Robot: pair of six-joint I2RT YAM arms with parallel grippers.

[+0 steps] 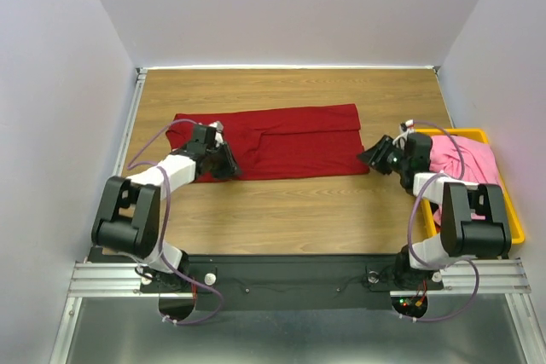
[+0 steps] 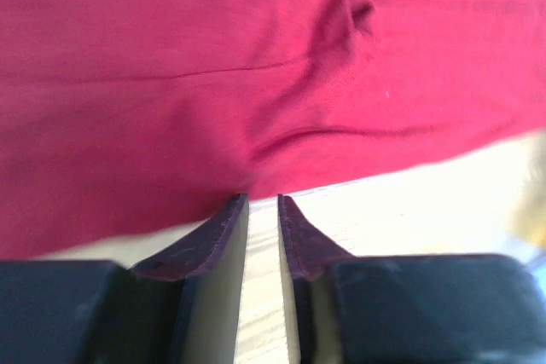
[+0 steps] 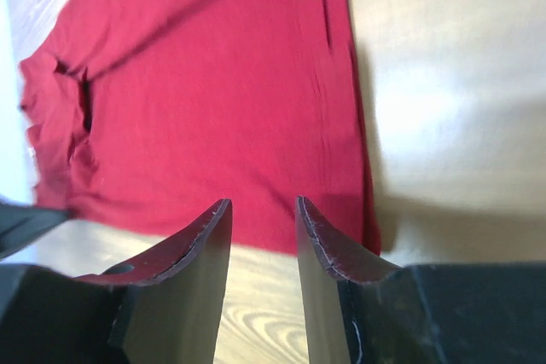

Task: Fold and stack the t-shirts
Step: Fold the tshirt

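Observation:
A dark red t-shirt (image 1: 290,142) lies flat on the wooden table, folded into a long band running left to right. My left gripper (image 1: 226,164) sits at its near left edge. In the left wrist view its jaws (image 2: 263,198) stand a narrow gap apart over bare wood, with their tips at the hem of the red t-shirt (image 2: 171,83). My right gripper (image 1: 370,155) hovers at the shirt's near right corner. Its jaws (image 3: 263,202) stand open and hold nothing, with the red t-shirt (image 3: 213,83) just beyond them. A pink t-shirt (image 1: 473,164) lies bunched in the bin.
A yellow plastic bin (image 1: 461,132) stands at the table's right edge, beside the right arm. White walls close in the table at the back and on both sides. Bare wood (image 1: 281,219) stretches between the shirt and the arm bases.

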